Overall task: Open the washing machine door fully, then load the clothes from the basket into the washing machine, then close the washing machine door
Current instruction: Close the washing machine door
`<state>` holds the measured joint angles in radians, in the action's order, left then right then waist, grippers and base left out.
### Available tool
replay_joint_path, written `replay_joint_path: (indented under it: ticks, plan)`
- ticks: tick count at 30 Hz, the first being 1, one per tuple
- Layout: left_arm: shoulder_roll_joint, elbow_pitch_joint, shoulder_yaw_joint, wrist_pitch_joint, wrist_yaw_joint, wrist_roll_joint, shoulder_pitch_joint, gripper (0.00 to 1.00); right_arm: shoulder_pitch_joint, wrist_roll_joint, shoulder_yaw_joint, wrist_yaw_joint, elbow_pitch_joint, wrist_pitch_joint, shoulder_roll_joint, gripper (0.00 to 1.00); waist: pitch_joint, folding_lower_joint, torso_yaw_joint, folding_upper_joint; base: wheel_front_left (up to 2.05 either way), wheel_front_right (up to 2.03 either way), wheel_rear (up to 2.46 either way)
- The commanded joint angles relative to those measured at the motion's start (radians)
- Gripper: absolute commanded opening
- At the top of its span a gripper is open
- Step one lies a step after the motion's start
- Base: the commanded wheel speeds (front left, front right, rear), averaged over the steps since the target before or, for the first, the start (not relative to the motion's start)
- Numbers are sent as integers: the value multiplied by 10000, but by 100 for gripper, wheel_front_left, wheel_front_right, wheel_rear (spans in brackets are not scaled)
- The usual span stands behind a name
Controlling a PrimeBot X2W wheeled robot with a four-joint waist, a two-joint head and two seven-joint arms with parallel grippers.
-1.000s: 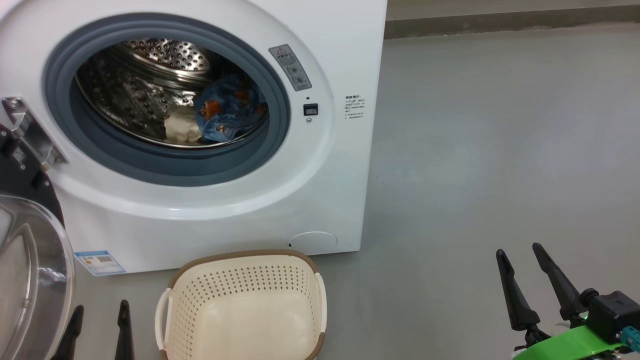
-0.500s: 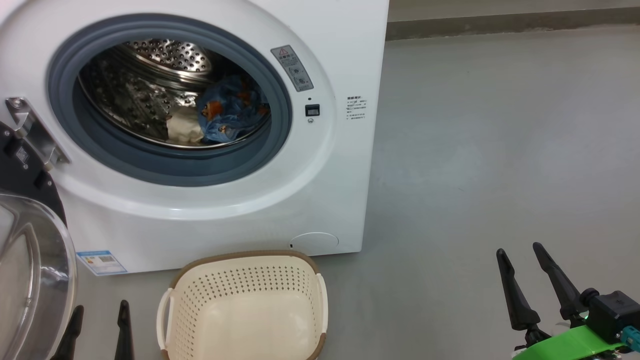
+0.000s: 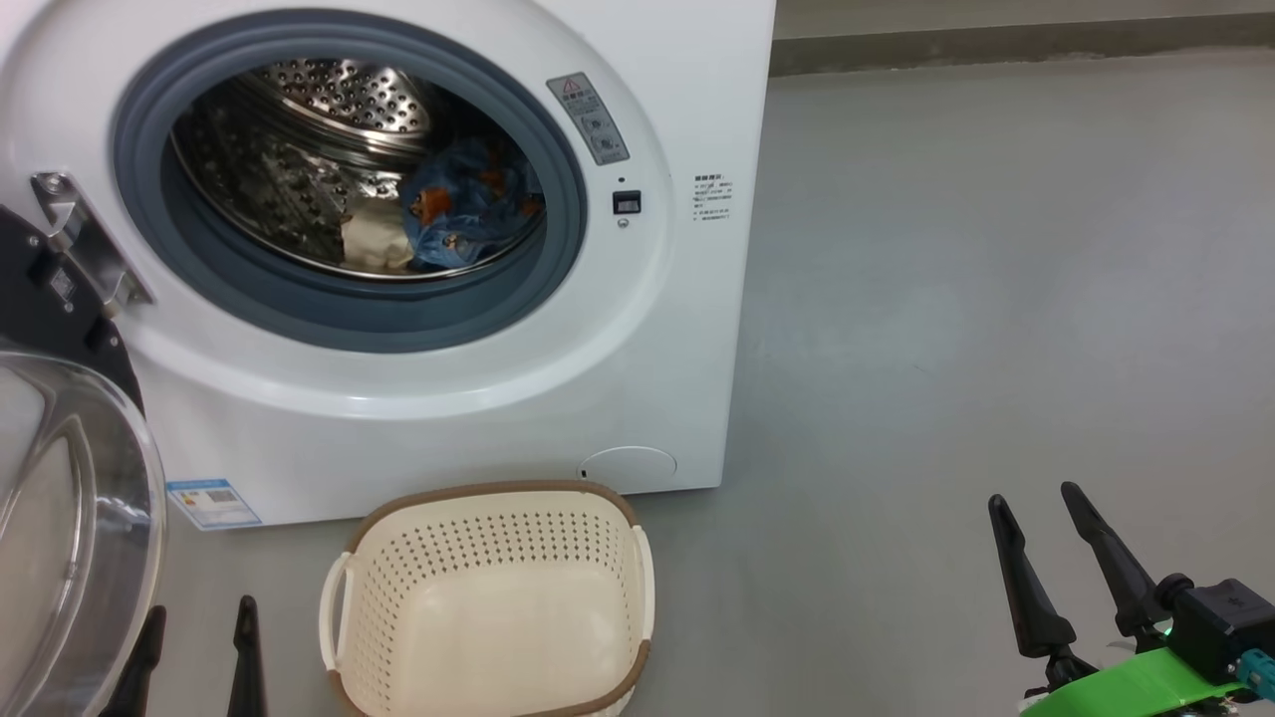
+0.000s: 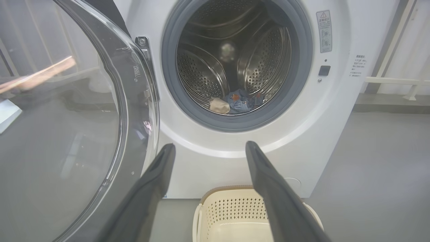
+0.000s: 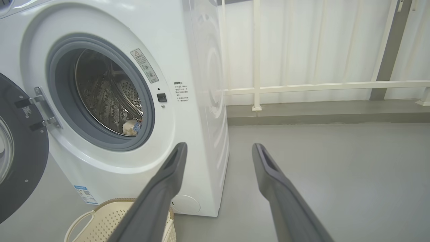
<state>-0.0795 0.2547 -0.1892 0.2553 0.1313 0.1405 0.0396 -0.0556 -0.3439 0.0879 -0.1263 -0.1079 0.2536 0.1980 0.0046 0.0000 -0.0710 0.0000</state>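
Note:
The white washing machine [image 3: 657,329] [image 4: 336,111] [image 5: 198,67] stands with its door [image 3: 70,518] [image 4: 67,111] [image 5: 20,158] swung wide open to the left. Blue patterned clothes [image 3: 468,214] [image 4: 240,102] [image 5: 137,126] with a cream part lie inside the steel drum. The cream basket [image 3: 493,607] [image 4: 235,218] [image 5: 100,222] sits on the floor in front of the machine, with nothing inside it. My left gripper [image 3: 197,637] [image 4: 209,148] is open at the lower left, between door and basket. My right gripper [image 3: 1036,503] [image 5: 220,148] is open over bare floor at the lower right.
Grey floor [image 3: 996,299] stretches to the right of the machine. A white railing [image 5: 319,87] and a low kerb run along the back wall.
The head view has shifted slightly, so machine and basket sit a little higher and further right in it. Both grippers stay open and at the same spot in that view.

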Motion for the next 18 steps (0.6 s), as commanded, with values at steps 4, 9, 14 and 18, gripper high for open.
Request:
replay_joint_path:
  ticks: [4, 9, 14, 18]
  plan:
    - [-215, -394, -322, 65, -6, -10, -191, 100, -32, -6, 124, -44, 262, 82, 197, 100, -1, 0, 8, 0, -83, 83, 0]
    - [-177, -436, -378, 65, -6, -46, -129, 100, -59, -17, 136, -44, 269, 82, 223, 100, 8, 0, 28, 0, -98, 98, 0]
    - [-154, -487, -388, 65, -6, -6, -121, 100, -68, -19, 132, -44, 289, 82, 240, 100, 27, 0, 59, 0, -93, 93, 0]
    - [-139, -535, -358, 65, -6, 3, -135, 100, -49, -14, 138, -44, 285, 82, 249, 100, 34, 0, 94, 0, -39, 39, 0]
